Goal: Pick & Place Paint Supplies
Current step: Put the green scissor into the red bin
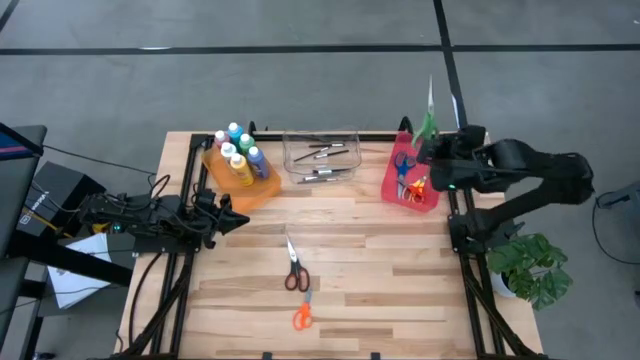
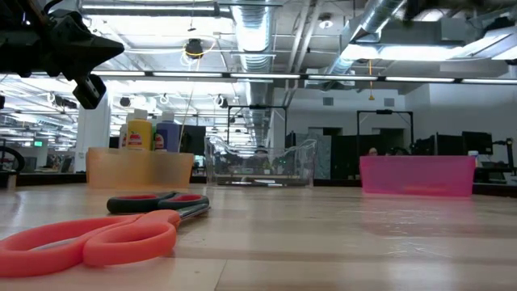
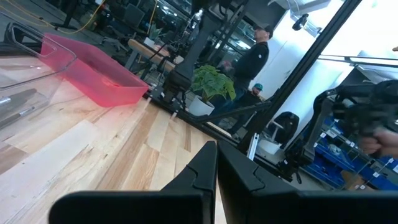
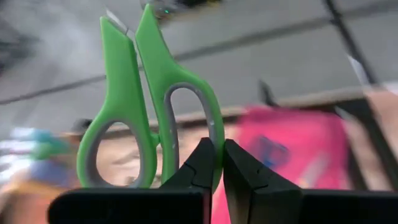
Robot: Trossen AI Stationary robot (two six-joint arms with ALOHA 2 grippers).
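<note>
We count two scissors lying loose on the wooden table (image 1: 380,270), well in front of the red plastic bin (image 1: 398,185): red-handled scissors (image 1: 295,270) and orange-handled scissors (image 1: 302,314). Above that bin, the right gripper (image 4: 217,163) is clenched on green-handled scissors (image 4: 146,99), plain in its wrist view and the high view. The left gripper (image 3: 216,163) waits clenched, far across from the bin.

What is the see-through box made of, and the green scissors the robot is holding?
The see-through box looks like clear, glossy plastic: the brushes show through its walls. The green scissors, held by the right gripper, seem to have smooth matte plastic handles with grey lining, perhaps rubbery. Their blades are silver, plain in the high view.
</note>
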